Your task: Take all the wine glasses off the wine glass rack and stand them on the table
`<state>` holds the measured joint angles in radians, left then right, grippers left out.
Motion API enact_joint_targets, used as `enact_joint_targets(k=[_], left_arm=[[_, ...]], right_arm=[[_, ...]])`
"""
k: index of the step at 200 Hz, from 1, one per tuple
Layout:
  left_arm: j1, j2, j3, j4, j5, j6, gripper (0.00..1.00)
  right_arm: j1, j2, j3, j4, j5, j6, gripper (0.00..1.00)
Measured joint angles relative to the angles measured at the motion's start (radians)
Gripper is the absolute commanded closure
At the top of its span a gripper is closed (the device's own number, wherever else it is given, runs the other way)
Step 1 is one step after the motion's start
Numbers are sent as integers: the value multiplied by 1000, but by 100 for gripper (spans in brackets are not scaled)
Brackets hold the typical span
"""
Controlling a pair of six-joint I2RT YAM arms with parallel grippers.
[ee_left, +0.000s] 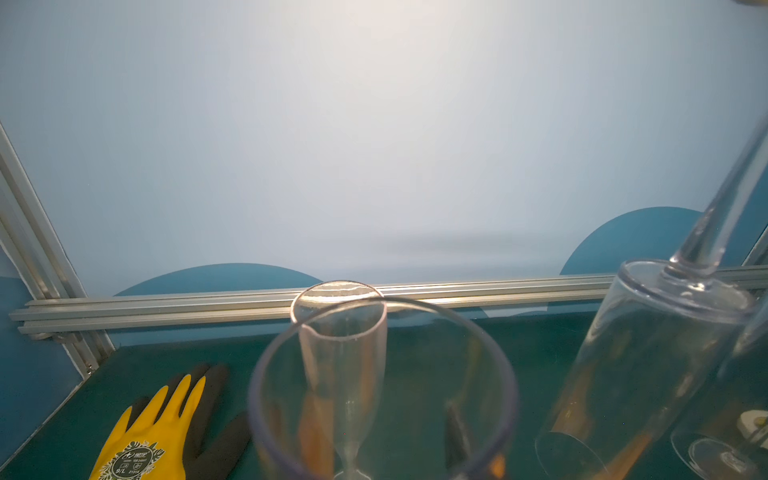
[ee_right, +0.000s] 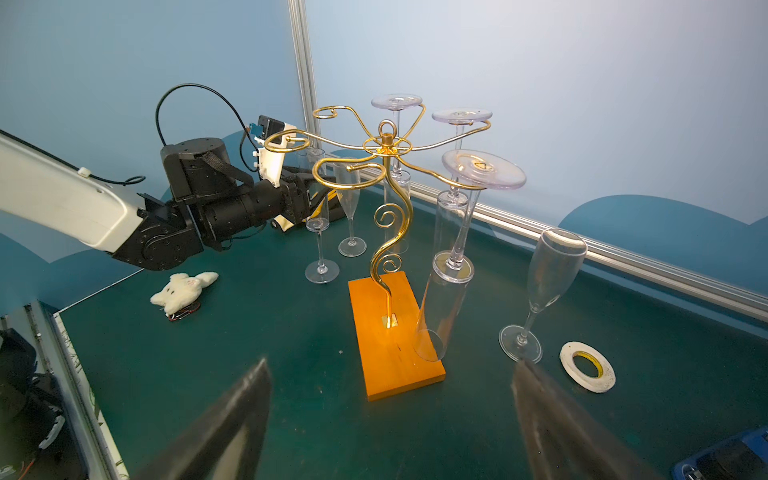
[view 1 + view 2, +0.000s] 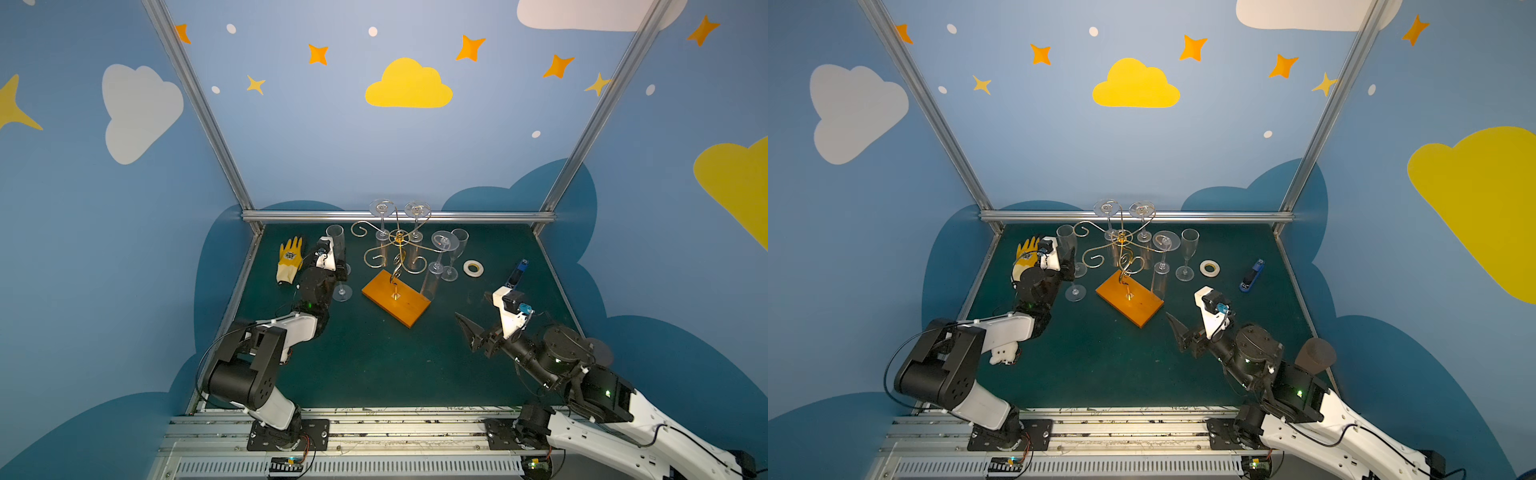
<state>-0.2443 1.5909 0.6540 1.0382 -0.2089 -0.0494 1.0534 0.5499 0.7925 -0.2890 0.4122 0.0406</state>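
Three clear plastic flutes (image 2: 484, 170) hang inverted on gold wire rack with orange wooden base (image 3: 395, 301) mid-table, left gripper (image 2: 311, 195) clamped on fourth upright clear flute (image 2: 322, 272) left of it, right gripper (image 2: 390, 370) open, near-right.

The left arm (image 3: 286, 328) and right arm (image 3: 582, 432) have white plastic shells, black round joints, thin black cables and small green lights.

A wine glass (image 1: 382, 395) loomed blurred and upright right in front of me, a second flute (image 1: 338, 328) standing behind it, an upturned glass (image 1: 648, 357) tilted to one side and a yellow glove (image 1: 153, 432) lying flat on the green table (image 1: 540, 340).
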Motion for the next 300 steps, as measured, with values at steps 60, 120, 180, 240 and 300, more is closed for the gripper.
enact_joint_targets(k=[60, 120, 180, 240, 300], left_arm=[[2, 70, 0, 77, 0, -3, 62], [2, 73, -9, 92, 3, -5, 47], [2, 67, -40, 89, -2, -5, 27], [2, 9, -53, 61, -4, -3, 22], [2, -101, -72, -22, -4, -4, 18]], right_arm=[[-5, -2, 0, 0, 6, 4, 11], [-11, -2, 0, 0, 8, 8, 11], [-11, -2, 0, 0, 7, 7, 11], [-11, -12, -2, -1, 5, 8, 11], [-11, -45, -8, -3, 5, 8, 11]])
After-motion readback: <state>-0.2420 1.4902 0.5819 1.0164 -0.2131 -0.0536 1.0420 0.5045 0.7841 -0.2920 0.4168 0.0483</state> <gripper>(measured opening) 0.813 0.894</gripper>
